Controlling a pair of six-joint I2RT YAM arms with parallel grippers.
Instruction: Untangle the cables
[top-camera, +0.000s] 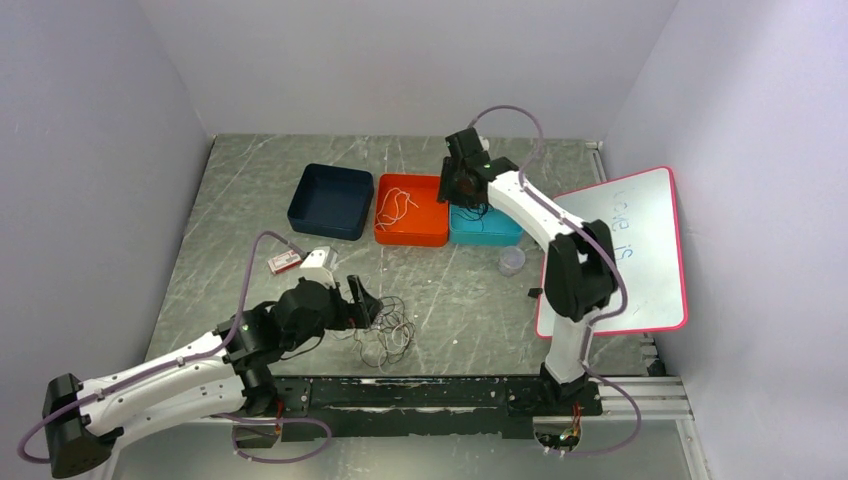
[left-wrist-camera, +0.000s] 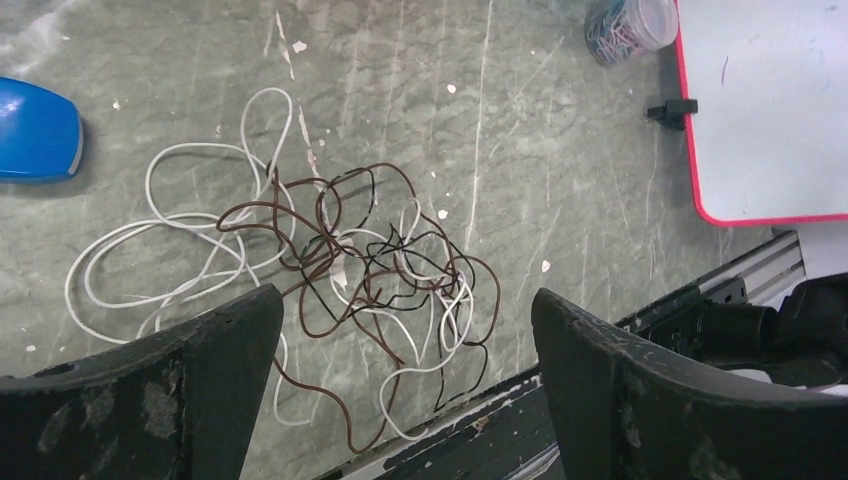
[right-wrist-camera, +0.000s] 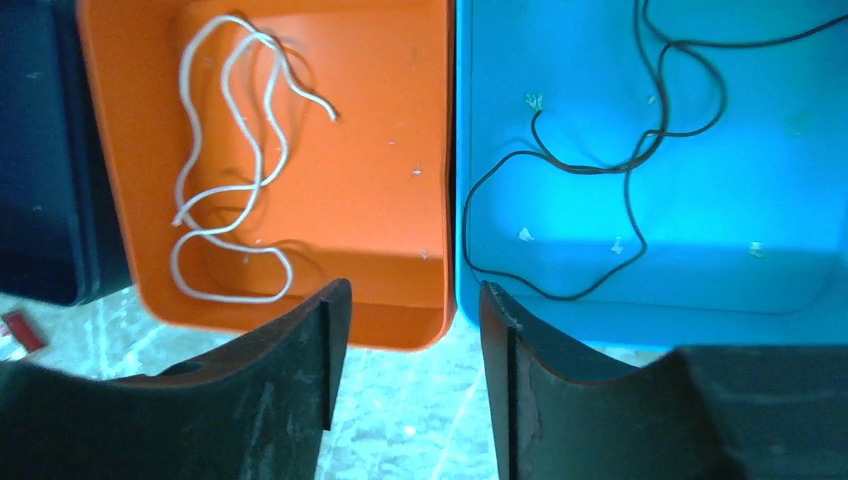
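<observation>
Left wrist view: the cables (left-wrist-camera: 350, 290) lie knotted on the table (left-wrist-camera: 560, 150), well nearer the arms than the orange tray (right-wrist-camera: 380, 150). That tray holds a white cable (right-wrist-camera: 232, 298). Left gripper (left-wrist-camera: 405, 298) and right gripper (right-wrist-camera: 412, 290) gape empty. Sorting seems midway; next, pinch one strand free.

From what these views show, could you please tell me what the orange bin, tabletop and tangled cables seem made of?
Orange bin: likely moulded plastic; smooth, slightly glossy, uniform colour, rounded corners.
Tabletop: grey veined surface, either stone or laminate, I cannot tell which; scratched, dull.
Cables: thin wires in smooth white, brown and black sheathing, probably plastic insulation.
</observation>
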